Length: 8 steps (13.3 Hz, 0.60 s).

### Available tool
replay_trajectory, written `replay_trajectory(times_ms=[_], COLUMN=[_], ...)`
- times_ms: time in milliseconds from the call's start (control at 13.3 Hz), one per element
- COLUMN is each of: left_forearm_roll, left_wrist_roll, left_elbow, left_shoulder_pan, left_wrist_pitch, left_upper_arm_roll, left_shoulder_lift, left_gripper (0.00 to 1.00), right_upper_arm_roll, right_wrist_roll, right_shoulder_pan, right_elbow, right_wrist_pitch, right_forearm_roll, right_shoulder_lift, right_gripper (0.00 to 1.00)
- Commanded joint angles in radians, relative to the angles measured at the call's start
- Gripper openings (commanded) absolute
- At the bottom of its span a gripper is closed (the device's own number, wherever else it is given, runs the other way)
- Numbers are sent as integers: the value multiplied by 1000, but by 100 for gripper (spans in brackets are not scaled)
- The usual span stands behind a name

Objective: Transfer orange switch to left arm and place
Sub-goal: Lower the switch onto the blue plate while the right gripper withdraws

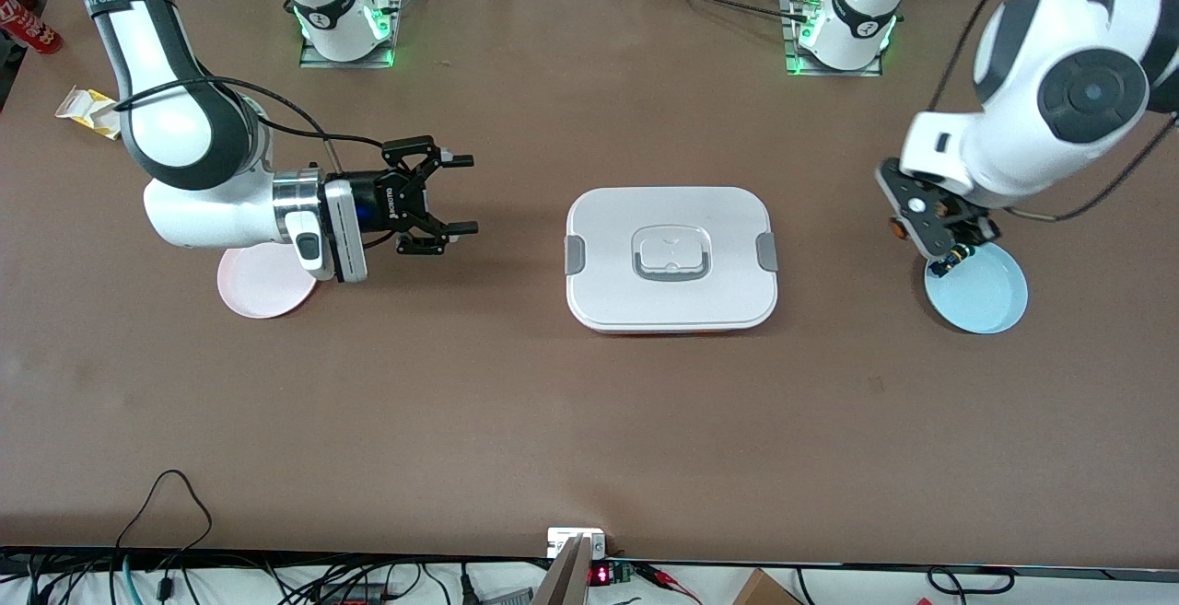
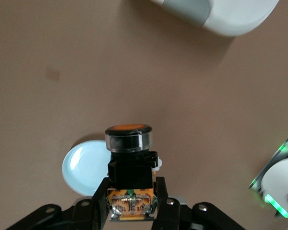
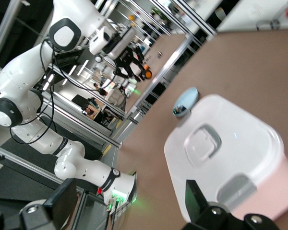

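My left gripper (image 1: pixel 910 220) (image 2: pixel 132 190) is shut on the orange switch (image 2: pixel 129 158), gripping its orange-tan base, with the orange cap (image 1: pixel 895 227) pointing away from the fingers. It hangs in the air over the rim of the light blue plate (image 1: pixel 986 296) (image 2: pixel 84 167). The white box (image 1: pixel 608 237) (image 2: pixel 221 17) (image 3: pixel 245 143) sits mid-table between the arms. My right gripper (image 1: pixel 467 195) (image 3: pixel 129 206) is open and level, facing the box, with nothing between its fingers. It is over bare table between the pink plate (image 1: pixel 258 296) and the box. The right wrist view shows the left gripper (image 3: pixel 134 62) farther off.
A small black switch with blue and yellow parts (image 1: pixel 949 261) lies on the blue plate. A red can (image 1: pixel 28 25) and a yellow carton (image 1: pixel 87 112) sit at the right arm's end of the table. Cables (image 1: pixel 170 513) run along the edge nearest the front camera.
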Motion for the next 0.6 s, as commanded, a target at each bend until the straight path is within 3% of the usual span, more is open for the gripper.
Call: replay_trajectory(times_ms=[0, 150, 300, 524], left_forearm_roll=[51, 52, 69, 167], left_wrist_roll=[185, 311, 425, 496], left_elbow=[-84, -169, -236, -243], left_shoulder_pan=[129, 231, 315, 378], left_wrist_pitch=[117, 264, 427, 564], left_upper_arm_roll=[-12, -12, -10, -10], left_shoulder_lift=[9, 11, 35, 144], left_gripper=[16, 14, 13, 13], right_upper_arm_roll=[4, 4, 3, -13], right_wrist_roll=[202, 366, 547, 739], right_shoulder_pan=[-30, -48, -57, -57], right_elbow=[3, 3, 6, 3], right_wrist_pitch=[0, 4, 4, -5], right_forearm_roll=[-142, -240, -407, -651], right_shoulder_lift=[-15, -18, -30, -41], right_gripper=[100, 100, 100, 100])
